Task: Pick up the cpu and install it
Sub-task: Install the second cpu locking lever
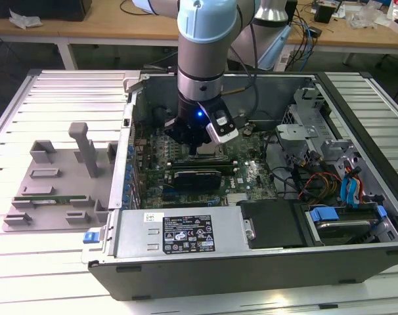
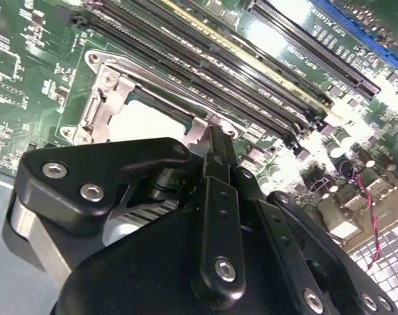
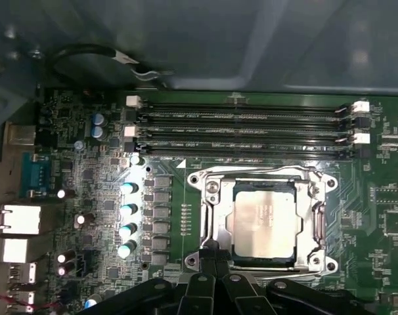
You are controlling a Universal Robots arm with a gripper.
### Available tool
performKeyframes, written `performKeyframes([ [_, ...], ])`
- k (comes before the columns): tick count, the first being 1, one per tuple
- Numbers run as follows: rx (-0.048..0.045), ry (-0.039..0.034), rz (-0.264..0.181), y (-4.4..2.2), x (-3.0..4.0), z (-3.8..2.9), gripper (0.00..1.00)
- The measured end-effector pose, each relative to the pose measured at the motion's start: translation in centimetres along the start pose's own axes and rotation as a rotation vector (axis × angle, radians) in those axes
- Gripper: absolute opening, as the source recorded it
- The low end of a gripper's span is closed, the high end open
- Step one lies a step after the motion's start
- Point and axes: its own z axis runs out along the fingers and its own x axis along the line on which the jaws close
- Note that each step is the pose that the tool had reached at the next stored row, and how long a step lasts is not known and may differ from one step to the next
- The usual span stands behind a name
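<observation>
First wrist view has the cpu [image 3: 265,225] lying square in the motherboard socket [image 3: 212,220], jaws shut on nothing; seating wants level, gentle pressure, no sideways drag

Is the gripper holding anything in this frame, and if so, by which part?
Nothing looks held. The cpu lies flat in the motherboard socket, and the gripper sits at the socket's edge beside it, fingers not around the chip.

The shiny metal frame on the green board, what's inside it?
The cpu lies flat inside the metal frame, silver top facing up. The claw sits by its near edge and covers a corner. What's beneath the chip is hidden.
</observation>
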Motion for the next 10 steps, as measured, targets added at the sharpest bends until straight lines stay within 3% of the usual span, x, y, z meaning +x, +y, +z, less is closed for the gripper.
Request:
performKeyframes([
  [10,0.0211,0.0005,0.001,0.45,-0.12,-0.7,0.11],
])
